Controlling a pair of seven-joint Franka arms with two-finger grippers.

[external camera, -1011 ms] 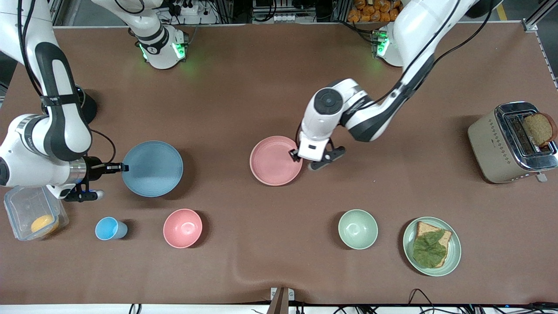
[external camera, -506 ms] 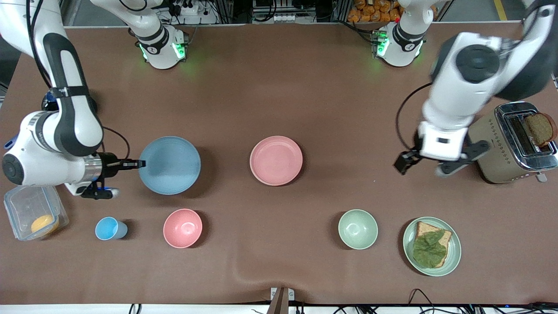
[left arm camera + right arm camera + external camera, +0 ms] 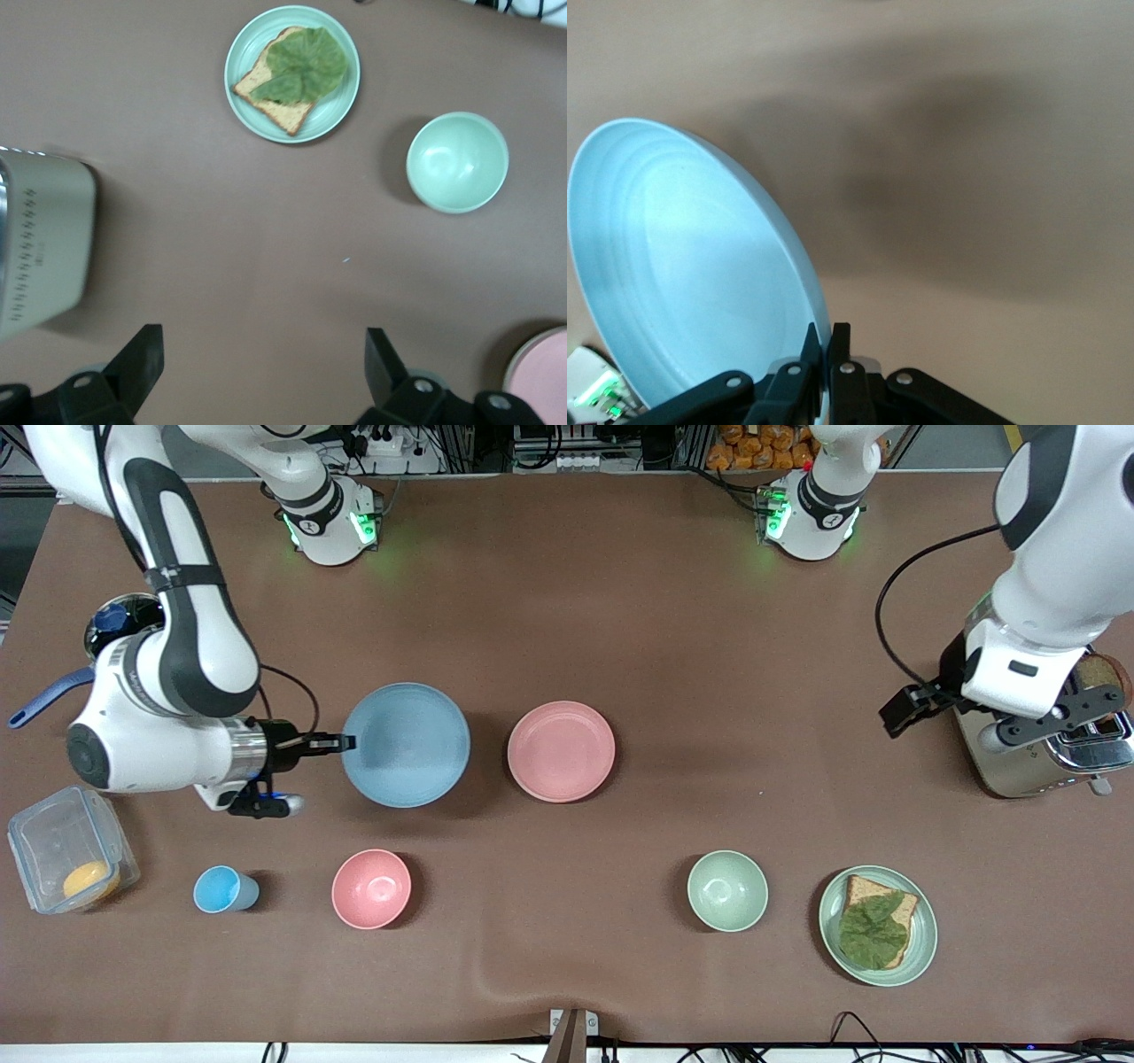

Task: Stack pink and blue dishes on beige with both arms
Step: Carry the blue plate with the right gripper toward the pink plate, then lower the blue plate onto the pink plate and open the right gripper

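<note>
The light blue plate [image 3: 406,744] hangs over the table beside the pale pink plate [image 3: 561,751], toward the right arm's end. My right gripper [image 3: 345,741] is shut on its rim. In the right wrist view the blue plate [image 3: 682,266] is tilted on edge, its rim pinched in the right gripper [image 3: 827,341]. The pink plate lies flat mid-table, and its edge [image 3: 540,376] shows in the left wrist view. My left gripper [image 3: 970,717] is open and empty, up beside the toaster; in its own view the left gripper [image 3: 261,363] has bare table below. The beige plate is under the pink plate, its rim just showing.
The toaster [image 3: 1036,735] with bread stands at the left arm's end. Nearer the camera sit a blue cup [image 3: 217,889], pink bowl [image 3: 371,888], green bowl [image 3: 727,890] and green plate with toast [image 3: 877,926]. A clear container [image 3: 66,859] is at the right arm's end.
The right gripper has carried the blue plate toward the pink plate. The left gripper left the pink plate's rim and swung away to beside the toaster.
</note>
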